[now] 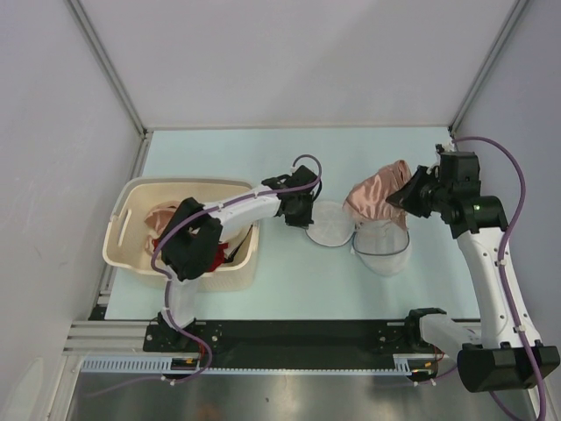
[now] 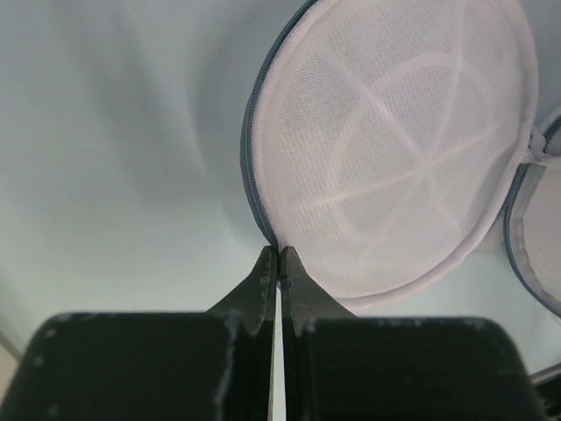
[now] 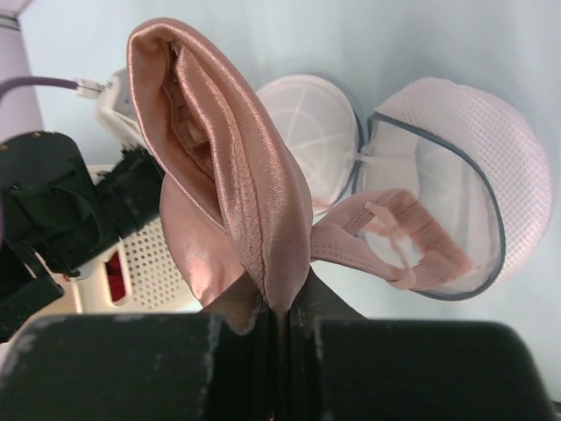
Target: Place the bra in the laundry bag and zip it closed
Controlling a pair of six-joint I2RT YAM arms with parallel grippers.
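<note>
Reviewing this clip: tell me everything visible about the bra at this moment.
The bra is shiny salmon-pink satin, folded so that its soft cups press together, with a stitched seam running along the fold. The right gripper is shut on its lower edge and holds it lifted, cups standing roughly upright. One band end, with a thin strap, trails down into the open half of the laundry bag and appears to rest on the mesh there.

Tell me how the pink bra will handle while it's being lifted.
Probably floppy: the bra folds limply in the right tool, its strap trailing over the laundry bag. Its shiny satin looks slippery, so it may slide.
</note>
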